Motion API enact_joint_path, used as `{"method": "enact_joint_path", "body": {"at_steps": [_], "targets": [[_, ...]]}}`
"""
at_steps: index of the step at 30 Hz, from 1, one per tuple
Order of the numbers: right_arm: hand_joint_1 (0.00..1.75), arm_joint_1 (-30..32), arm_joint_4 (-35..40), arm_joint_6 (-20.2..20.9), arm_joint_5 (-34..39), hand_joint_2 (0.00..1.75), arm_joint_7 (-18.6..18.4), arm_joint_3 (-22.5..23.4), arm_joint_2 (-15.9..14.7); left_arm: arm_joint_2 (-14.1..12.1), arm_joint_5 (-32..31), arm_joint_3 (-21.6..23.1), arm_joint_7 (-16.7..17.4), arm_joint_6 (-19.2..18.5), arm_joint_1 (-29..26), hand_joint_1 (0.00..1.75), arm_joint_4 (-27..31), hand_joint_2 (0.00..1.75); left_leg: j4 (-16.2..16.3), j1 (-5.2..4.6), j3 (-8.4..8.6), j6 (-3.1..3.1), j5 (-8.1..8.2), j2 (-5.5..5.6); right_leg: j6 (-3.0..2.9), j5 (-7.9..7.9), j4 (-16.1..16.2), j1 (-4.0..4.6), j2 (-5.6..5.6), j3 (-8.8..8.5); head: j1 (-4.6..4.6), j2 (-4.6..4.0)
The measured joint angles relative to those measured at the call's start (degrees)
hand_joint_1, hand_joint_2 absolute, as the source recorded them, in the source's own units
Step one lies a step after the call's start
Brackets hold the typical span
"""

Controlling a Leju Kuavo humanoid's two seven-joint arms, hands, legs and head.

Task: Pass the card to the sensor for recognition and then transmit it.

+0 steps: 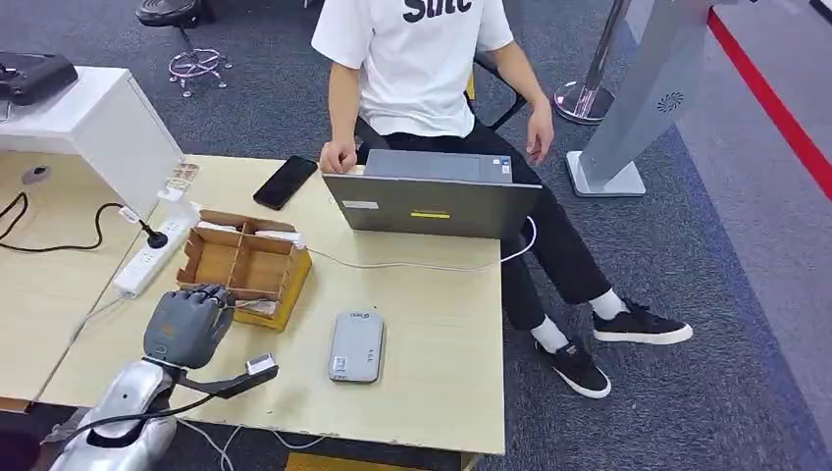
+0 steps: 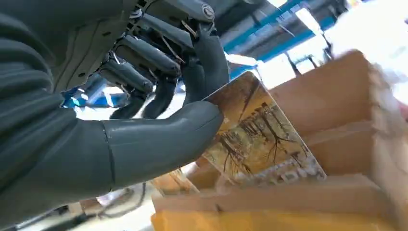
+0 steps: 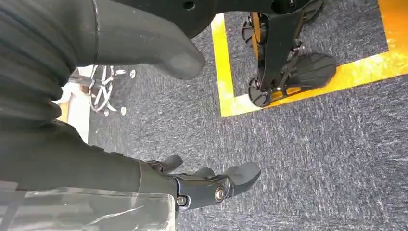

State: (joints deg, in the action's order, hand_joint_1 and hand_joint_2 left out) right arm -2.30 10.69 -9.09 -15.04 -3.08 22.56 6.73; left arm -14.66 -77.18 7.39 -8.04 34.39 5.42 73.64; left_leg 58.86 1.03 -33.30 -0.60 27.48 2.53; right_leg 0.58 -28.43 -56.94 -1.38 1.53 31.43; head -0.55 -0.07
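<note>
The left robot hand [image 2: 159, 91] pinches a yellow-brown plastic card printed with bare trees [image 2: 255, 134] between thumb and fingers, just above the partitioned brown cardboard box [image 1: 245, 263] on the pale wooden counter [image 1: 432, 324]. A flat grey card sensor [image 1: 356, 345] lies nearby (its label too small to read). The right robot hand [image 3: 211, 185] hangs over grey carpet, fingers loosely extended, holding nothing.

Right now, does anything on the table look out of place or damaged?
Nothing stands out. The left hand pinches the card over the cardboard box; the grey sensor lies flat beside it on the table. No spill or damage shows.
</note>
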Motion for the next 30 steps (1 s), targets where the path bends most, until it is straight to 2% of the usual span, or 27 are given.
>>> {"method": "enact_joint_path", "body": {"at_steps": [2,4,7,11,14,30], "targets": [[0.00,-0.01,0.00,-0.09,-0.44,1.75,-0.24,0.09,0.02,0.66,-0.65,-1.20,0.81,3.69,0.24,1.75,0.09,1.75,0.00,0.00,0.00,0.00,0.00,0.01,0.00,0.00,0.00,0.00,-0.01,0.00,0.00,0.00],[0.00,-0.05,0.00,-0.13,-0.59,1.75,-0.24,0.20,0.09,1.51,-0.83,-2.91,0.81,5.08,0.69,1.75,0.61,1.75,0.00,0.00,0.00,0.00,0.00,0.01,0.00,0.00,0.00,0.00,-0.01,-0.01,0.02,0.00],[0.00,-0.03,0.00,-0.13,-0.85,1.75,-0.24,0.28,0.20,2.40,-0.81,-4.92,0.46,5.26,1.13,1.75,1.53,1.75,0.00,0.00,0.02,0.00,0.00,-0.01,0.00,0.00,0.00,0.00,0.01,0.00,0.00,0.00],[0.00,-0.10,0.00,-0.13,-1.38,1.75,-0.20,0.35,0.28,3.87,0.53,-7.99,-1.92,5.28,2.14,1.75,4.41,1.75,0.00,0.00,0.01,0.00,-0.01,0.01,0.00,0.00,0.00,0.00,-0.01,-0.01,0.02,0.00],[0.00,-0.13,0.00,-0.13,-1.79,1.75,-0.17,0.39,0.33,4.11,1.42,-9.59,-2.21,5.28,3.88,1.75,5.82,1.75,0.00,0.00,0.01,0.00,-0.01,0.00,0.00,0.01,-0.01,0.00,0.00,-0.02,0.00,0.00],[0.00,-0.27,0.00,0.02,-2.38,1.75,-0.13,0.44,0.37,4.11,1.58,-10.38,-1.10,5.32,6.57,1.75,7.37,1.75,0.00,0.00,0.01,0.00,-0.01,0.00,0.00,0.01,-0.01,0.00,0.00,-0.01,0.00,0.00]]}}
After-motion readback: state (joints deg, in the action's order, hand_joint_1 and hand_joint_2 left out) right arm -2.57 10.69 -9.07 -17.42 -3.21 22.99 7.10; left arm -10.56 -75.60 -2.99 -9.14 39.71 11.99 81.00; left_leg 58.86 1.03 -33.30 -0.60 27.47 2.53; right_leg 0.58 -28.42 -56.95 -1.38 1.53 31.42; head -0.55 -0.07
